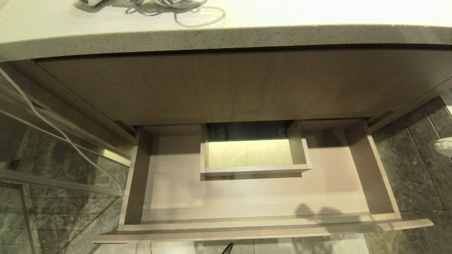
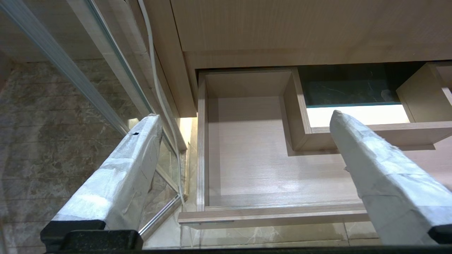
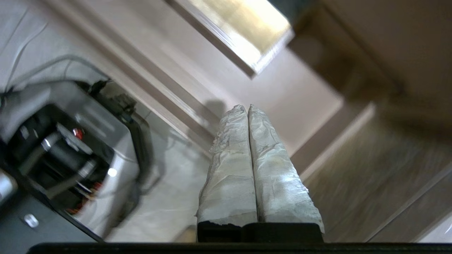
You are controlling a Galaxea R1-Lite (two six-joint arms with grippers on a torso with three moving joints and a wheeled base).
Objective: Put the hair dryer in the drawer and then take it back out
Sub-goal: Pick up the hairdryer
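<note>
Drawer pulled fully out, hair dryer up on the counter.

Nearest is the low front face of the one drawer (image 1: 261, 231); its floor is bare on both sides of the single boxed notch (image 1: 252, 155) at the rear wall, with free room from the left side wall to the right one. Over the front left corner hangs the left gripper (image 2: 243, 123), its two wrapped fingers (image 2: 141, 141) spread wide and holding nothing. Over the right front part, the right gripper (image 3: 247, 107) is pressed together, empty. Farther, above the one tall vanity panel (image 1: 247, 84), the countertop (image 1: 226, 38) carries the hair dryer (image 1: 90, 2) at its far left edge, with one looped cord (image 1: 183, 10) beside it.
</note>
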